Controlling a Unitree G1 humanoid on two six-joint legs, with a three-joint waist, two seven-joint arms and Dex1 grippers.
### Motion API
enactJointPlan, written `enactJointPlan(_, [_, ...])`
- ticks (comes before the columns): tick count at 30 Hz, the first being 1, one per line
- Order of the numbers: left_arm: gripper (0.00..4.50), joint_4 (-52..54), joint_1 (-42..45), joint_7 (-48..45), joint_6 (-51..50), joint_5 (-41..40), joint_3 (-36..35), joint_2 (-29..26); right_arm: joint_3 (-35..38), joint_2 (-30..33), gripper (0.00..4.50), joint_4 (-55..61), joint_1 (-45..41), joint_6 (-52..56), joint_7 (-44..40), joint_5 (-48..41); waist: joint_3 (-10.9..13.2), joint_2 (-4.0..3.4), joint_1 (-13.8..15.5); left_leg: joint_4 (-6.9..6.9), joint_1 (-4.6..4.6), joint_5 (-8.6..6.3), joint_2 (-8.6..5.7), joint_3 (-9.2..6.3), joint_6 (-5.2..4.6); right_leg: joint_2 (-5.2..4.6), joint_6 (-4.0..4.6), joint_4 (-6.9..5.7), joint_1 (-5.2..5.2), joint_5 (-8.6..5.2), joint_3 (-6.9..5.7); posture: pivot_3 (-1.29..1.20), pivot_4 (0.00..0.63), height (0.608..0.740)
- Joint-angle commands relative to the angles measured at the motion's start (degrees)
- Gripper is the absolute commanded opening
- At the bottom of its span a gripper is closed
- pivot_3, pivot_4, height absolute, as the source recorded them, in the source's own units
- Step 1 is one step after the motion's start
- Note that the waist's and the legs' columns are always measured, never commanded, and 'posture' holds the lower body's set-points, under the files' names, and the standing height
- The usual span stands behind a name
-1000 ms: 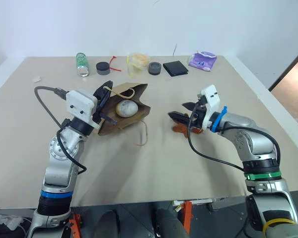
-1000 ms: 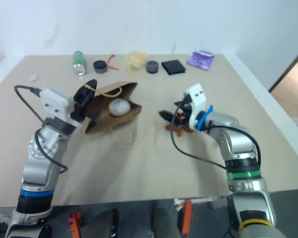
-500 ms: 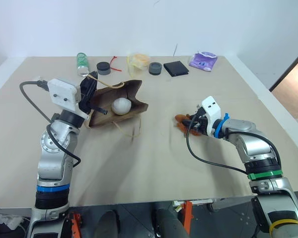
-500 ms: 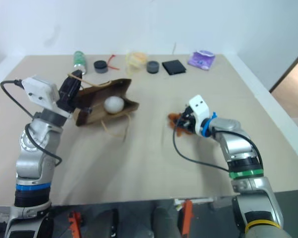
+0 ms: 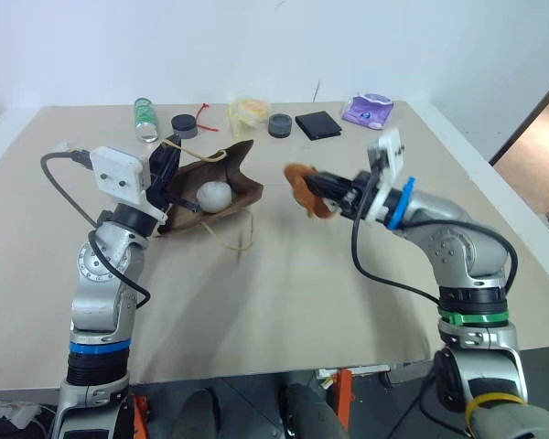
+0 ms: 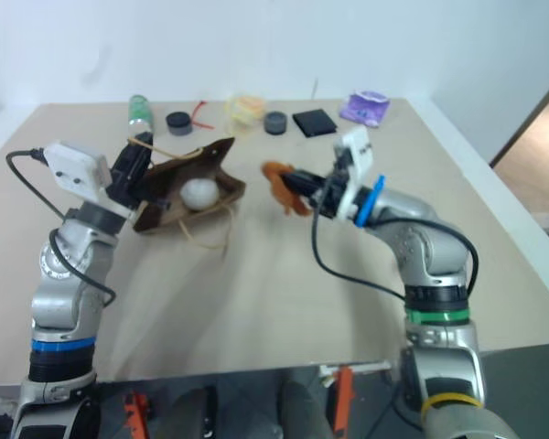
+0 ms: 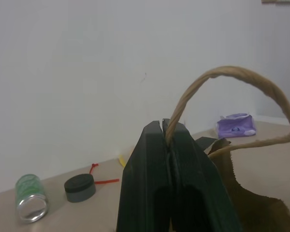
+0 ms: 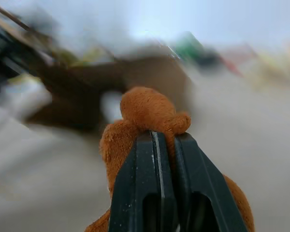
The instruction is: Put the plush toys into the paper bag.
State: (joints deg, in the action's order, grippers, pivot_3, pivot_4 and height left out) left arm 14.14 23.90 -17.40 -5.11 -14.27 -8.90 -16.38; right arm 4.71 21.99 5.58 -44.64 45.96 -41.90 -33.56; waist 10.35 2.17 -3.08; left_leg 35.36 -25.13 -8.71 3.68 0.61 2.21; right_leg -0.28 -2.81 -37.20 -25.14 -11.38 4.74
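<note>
The surface before me is a beige table (image 5: 284,293) set against a white wall. Along its far edge lie, from my left to right, a green bottle (image 5: 145,118) on its side, a dark round puck (image 5: 182,123) beside a red tie (image 5: 202,113), a yellowish clear plastic bag (image 5: 249,110), a second dark puck (image 5: 278,124), a flat black square (image 5: 317,124) and a purple packet (image 5: 367,109). Nearer to me, the paper bag (image 5: 215,183) rests partly on the tabletop.
</note>
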Motion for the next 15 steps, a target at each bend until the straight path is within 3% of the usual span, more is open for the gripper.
enactJointPlan(1, [0.0,1.2,1.0,0.4,0.2,-0.8,-0.6,0.0,-2.7,-3.8,0.05,0.3,-2.5,0.5,4.6,0.9,0.0,0.0,0.1,0.01,-0.01,0.0,-0.01,0.01,0.0,-0.02,-0.01,0.0,0.01,0.0,0.01,0.0,0.15,0.74])
enactJointPlan(8, [0.0,1.5,1.1,0.6,0.1,-0.9,-0.2,0.2,-11.3,-14.8,0.05,-10.7,-6.7,-5.6,7.8,7.7,0.0,0.0,0.3,0.01,-0.06,0.0,0.0,0.05,0.0,-0.01,0.03,0.01,-0.04,0.03,0.01,0.0,0.15,0.74])
enactJointPlan(15, [0.0,2.1,0.6,0.7,0.0,-1.0,0.0,0.3,-12.3,-21.3,0.05,-24.7,-14.8,-13.8,6.6,11.7,0.0,0.0,0.3,0.02,-0.09,0.0,0.0,0.05,0.0,-0.02,0.0,0.02,-0.06,0.04,0.01,0.0,0.15,0.74])
